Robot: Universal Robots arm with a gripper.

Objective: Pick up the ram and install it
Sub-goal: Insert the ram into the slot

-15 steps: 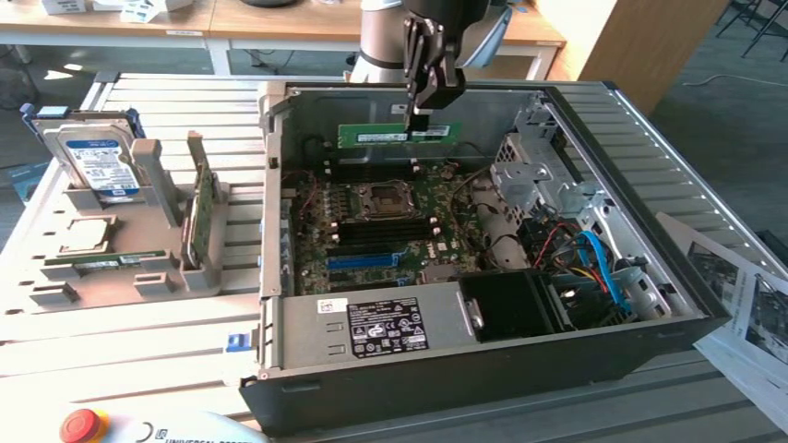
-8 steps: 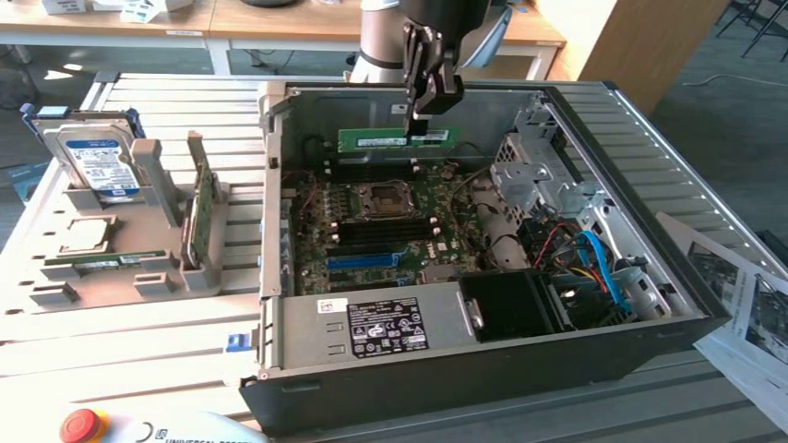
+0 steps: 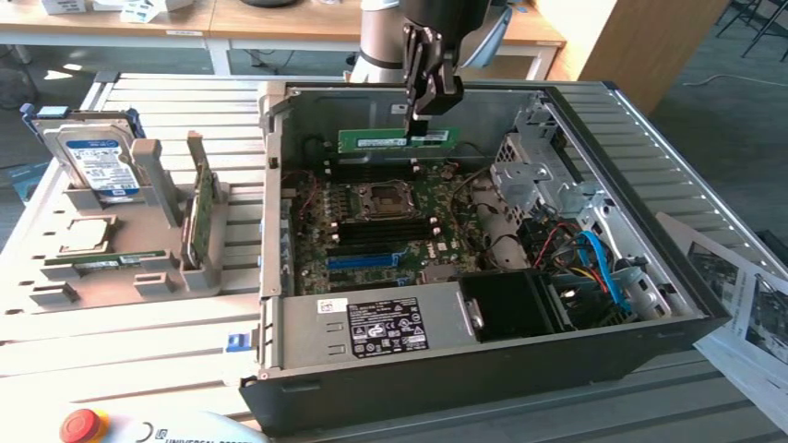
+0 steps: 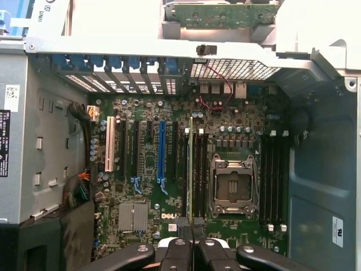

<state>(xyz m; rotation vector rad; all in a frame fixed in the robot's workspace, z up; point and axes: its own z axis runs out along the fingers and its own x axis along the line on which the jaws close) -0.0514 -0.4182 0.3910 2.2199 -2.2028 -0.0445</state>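
We see a black sheet-metal computer case [image 3: 493, 369] lying open on a slatted grey table [image 3: 148, 346]. Its floor is taken up by a green motherboard [image 4: 146, 186], densely studded with small components. The board carries a square metal-framed processor socket [image 4: 231, 183], a long blue plastic slot [image 4: 162, 149], a white plastic slot [image 4: 109, 144] and a finned silver heatsink [image 4: 133, 216]. The black metal gripper [image 3: 420, 127] hangs over the far part of the case. Its fingers [image 4: 183, 232] are pinched narrowly on the ram [image 3: 382, 141], a long, thin green circuit-board stick with small black chips. In the exterior view they grip its upper edge towards the exterior view's right end. The stick is held level with its long edge downward, above the motherboard and over the black memory slots [image 3: 369, 171] between the socket and the blue slot. In the wrist view the stick appears edge-on as a fine line running out from between the fingertips. There it lies between the row of expansion slots and the socket, and we cannot tell whether it touches a slot. At the exterior view's left, a grey moulded plastic holder [image 3: 173, 277] carries a metal hard drive [image 3: 92, 157]. It also holds a broader green card [image 3: 201, 208] standing on edge and a second green stick [image 3: 117, 261] lying flat.
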